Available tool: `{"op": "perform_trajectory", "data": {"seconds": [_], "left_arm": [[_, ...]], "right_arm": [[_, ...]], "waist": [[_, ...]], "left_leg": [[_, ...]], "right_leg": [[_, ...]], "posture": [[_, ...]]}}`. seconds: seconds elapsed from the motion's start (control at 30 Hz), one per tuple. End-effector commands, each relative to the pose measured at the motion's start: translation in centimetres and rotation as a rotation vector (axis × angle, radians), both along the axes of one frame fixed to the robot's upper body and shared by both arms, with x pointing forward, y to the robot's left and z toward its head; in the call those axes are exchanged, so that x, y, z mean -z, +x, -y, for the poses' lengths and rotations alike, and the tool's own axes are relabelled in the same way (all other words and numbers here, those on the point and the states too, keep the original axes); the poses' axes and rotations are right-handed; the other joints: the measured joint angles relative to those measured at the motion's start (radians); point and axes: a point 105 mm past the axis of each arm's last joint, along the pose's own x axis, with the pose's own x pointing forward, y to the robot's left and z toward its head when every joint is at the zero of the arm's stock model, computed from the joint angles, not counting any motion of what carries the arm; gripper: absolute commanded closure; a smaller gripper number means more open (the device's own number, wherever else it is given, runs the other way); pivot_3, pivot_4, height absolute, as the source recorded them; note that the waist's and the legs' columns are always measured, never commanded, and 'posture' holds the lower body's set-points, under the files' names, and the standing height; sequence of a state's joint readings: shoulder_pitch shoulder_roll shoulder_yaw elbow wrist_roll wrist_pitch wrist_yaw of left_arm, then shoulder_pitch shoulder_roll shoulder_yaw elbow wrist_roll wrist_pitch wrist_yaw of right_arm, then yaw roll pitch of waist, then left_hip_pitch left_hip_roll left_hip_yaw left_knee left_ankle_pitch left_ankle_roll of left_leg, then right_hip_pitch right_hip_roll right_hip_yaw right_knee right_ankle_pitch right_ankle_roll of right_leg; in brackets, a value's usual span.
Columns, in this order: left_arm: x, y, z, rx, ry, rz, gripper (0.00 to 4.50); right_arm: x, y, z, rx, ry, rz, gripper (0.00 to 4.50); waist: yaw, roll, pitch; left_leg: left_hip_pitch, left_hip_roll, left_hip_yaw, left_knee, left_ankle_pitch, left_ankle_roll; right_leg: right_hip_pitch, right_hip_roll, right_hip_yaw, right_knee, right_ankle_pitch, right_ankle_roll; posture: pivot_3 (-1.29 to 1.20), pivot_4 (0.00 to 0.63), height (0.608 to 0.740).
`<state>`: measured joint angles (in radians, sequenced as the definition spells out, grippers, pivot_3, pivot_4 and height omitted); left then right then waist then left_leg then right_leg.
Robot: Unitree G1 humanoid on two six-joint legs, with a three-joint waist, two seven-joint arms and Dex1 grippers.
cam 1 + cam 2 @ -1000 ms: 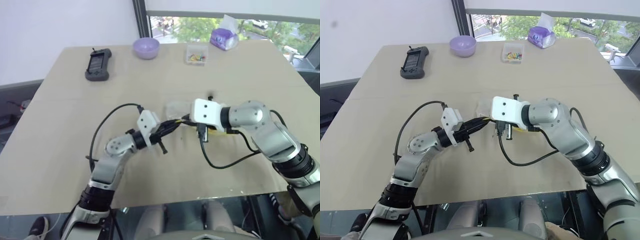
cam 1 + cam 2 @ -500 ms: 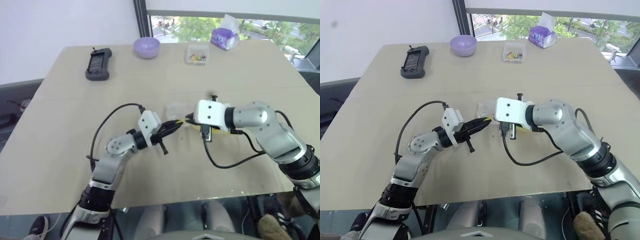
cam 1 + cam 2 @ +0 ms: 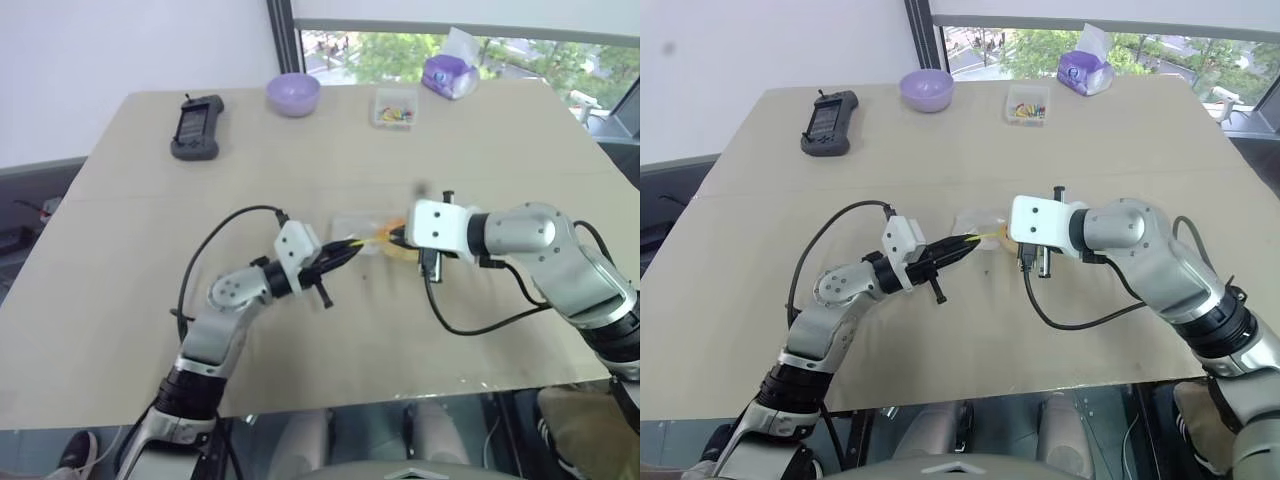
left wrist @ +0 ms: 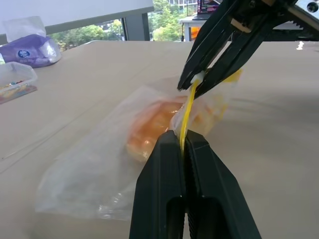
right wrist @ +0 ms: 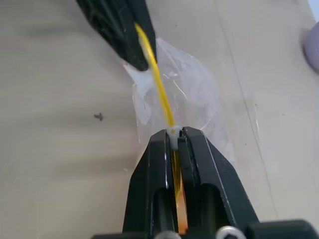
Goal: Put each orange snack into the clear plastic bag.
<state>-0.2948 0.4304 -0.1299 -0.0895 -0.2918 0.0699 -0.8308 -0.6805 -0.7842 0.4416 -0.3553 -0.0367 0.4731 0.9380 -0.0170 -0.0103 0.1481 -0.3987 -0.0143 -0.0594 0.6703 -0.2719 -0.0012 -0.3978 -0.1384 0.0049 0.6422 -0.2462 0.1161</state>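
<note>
Both our grippers, left (image 4: 183, 142) and right (image 5: 173, 135), pinch the clear plastic bag's (image 4: 99, 174) yellow strip (image 4: 187, 112); film looks limp, slippery; orange snack (image 4: 152, 127) inside.

Both arms reach inward over the table, left gripper (image 4: 182, 144) and right gripper (image 5: 173, 137) each clamped tight, tips facing.

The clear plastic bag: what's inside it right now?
Inside the clear plastic bag lies one orange snack, seen blurred through the film; its crust detail and underside are hidden.
</note>
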Motion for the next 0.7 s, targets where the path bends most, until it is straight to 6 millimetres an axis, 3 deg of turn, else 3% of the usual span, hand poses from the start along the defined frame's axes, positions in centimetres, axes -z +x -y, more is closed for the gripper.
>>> {"op": "perform_trajectory", "data": {"seconds": [0.03, 0.7], "left_arm": [[-1.3, 1.4, -3.8, -0.14, 0.012, 0.064, 4.5], [-1.8, 2.1, -5.0, -0.175, 0.025, 0.092, 4.5]], "right_arm": [[-1.3, 2.2, 5.0, 0.204, -0.041, 0.053, 4.47], [-1.4, 3.1, 10.7, 0.369, -0.132, 0.073, 4.47]], "waist": [[0.001, -0.001, 0.002], [0.001, -0.002, 0.005]], "left_leg": [[0.0, 0.0, 0.0, 0.0, 0.0, 0.0], [0.0, 0.0, 0.0, 0.0, 0.0, 0.0]], "right_leg": [[0.0, 0.0, 0.0, 0.0, 0.0, 0.0], [0.0, 0.0, 0.0, 0.0, 0.0, 0.0]], "posture": [[0.0, 0.15, 0.74], [0.0, 0.15, 0.74]]}}
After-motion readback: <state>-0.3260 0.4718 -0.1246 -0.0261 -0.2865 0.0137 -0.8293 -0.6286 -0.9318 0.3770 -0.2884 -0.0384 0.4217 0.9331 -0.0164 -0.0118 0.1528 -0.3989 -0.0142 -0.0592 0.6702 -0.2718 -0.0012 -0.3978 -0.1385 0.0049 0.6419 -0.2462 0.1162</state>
